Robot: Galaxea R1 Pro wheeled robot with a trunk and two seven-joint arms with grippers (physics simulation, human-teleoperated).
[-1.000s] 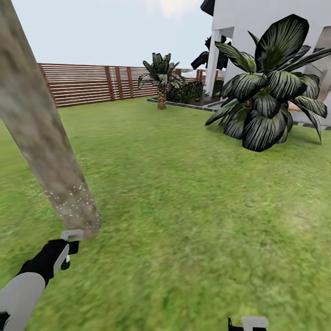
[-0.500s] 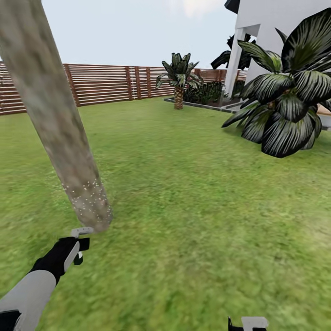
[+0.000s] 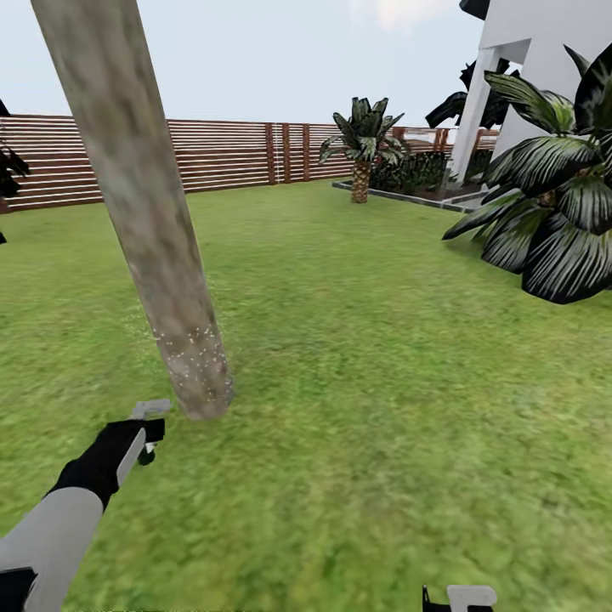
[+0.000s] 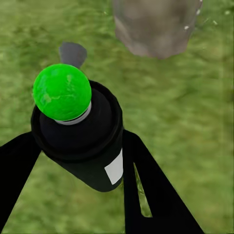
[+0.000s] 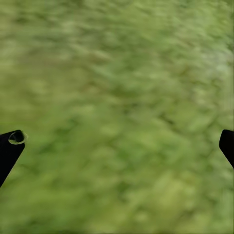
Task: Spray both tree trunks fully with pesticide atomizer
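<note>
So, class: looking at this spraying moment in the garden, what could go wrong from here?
1. The whitish pesticide specks sit in a low band on the pale grey-brown mottled tree trunk; everything higher looks bare and may stay unsprayed.
2. The left hand holding the black green-tipped atomizer hangs close to the trunk base and could bump it.

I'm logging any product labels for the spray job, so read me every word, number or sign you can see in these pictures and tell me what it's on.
No readable text in any view.
The pesticide atomizer, held in the left gripper, carries a small white patch on its black body: blank, with no letters or numbers visible.
The tree trunk, the fence and the white building show no signs or markings.
</note>
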